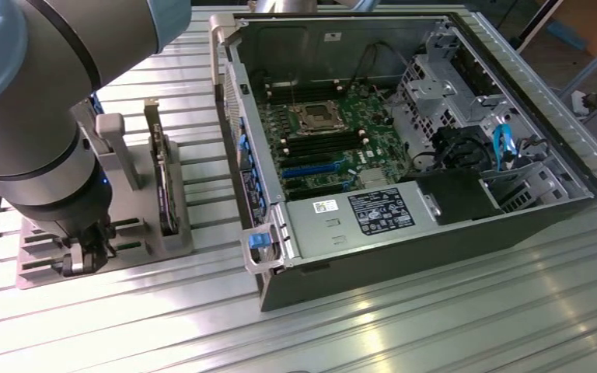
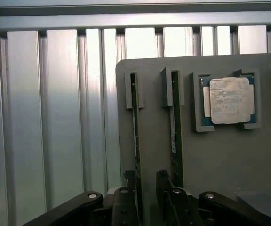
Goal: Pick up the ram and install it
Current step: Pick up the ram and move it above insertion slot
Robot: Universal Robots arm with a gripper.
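Claw (image 2: 146, 182) part open, straddling the ram (image 2: 136, 127), nothing gripped.
You had the claw low over the grey holder (image 2: 220, 155) on the desk (image 2: 55, 117). The ram stood on edge in its slot, running between the fingers (image 2: 125, 207) and close by one; contact unclear. A second stick (image 2: 174, 122) lined up with the other finger, with the processor (image 2: 228, 100) beyond it.
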